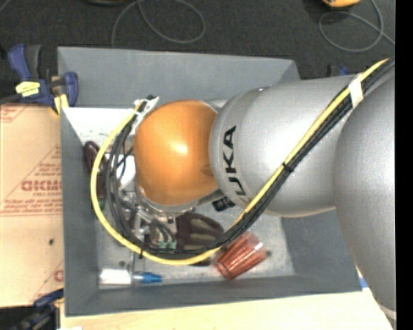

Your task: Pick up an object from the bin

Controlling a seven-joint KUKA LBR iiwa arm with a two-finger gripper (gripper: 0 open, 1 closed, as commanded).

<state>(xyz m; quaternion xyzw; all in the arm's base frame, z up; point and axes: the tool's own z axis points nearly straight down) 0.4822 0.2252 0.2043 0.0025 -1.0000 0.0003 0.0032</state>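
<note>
Gripper (150, 234) low at bin's (193, 71) lower left; open or closed, cannot tell; 1 dark brown thing (201, 229) just beside it, 1 white pen (124, 278) near; likely risk: yellow cable (92, 181) sweeping either aside.

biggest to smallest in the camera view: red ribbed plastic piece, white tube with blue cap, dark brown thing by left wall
1. red ribbed plastic piece
2. white tube with blue cap, longer but thin
3. dark brown thing by left wall, partly hidden by cables, so rank unsure
</note>
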